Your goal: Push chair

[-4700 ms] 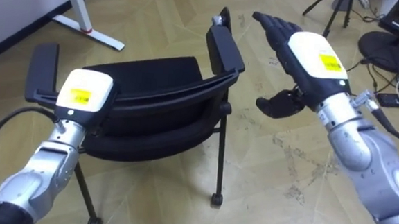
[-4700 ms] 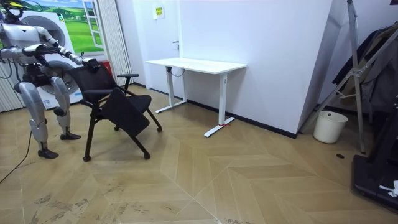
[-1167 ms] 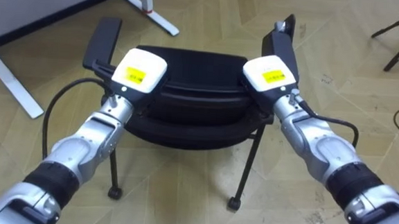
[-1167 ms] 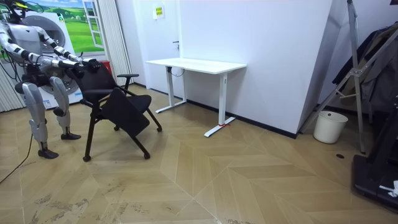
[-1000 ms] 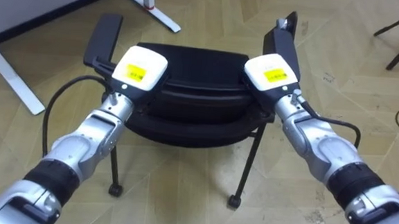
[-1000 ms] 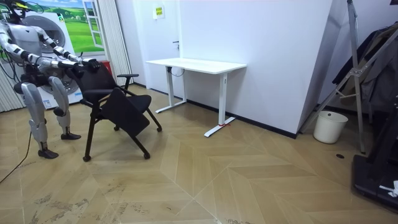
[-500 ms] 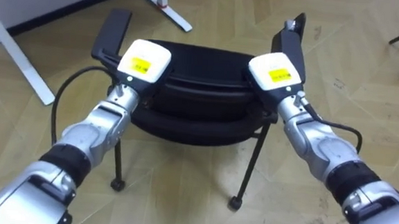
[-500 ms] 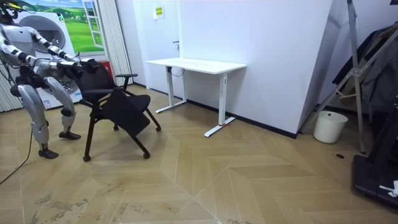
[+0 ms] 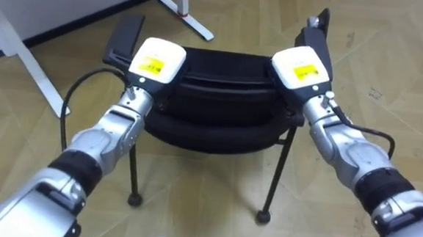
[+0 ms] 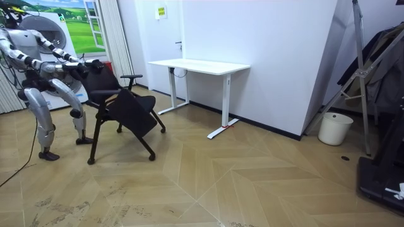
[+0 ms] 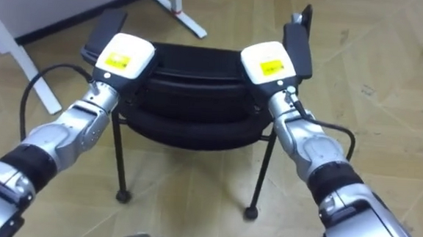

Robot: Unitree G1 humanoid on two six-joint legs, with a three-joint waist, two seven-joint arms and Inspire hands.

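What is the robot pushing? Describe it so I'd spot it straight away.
Find the white desk by the wall. At the room view's left of it stands the chair, the robot behind it. Unlike the desk, it is black, with armrests and thin legs.

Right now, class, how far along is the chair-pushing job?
Done: left hand and right hand sit atop the chair backrest. In hand: the robot stands behind it, legs staggered, arms outstretched. Left: the chair stands well short of the white desk, likely its goal.
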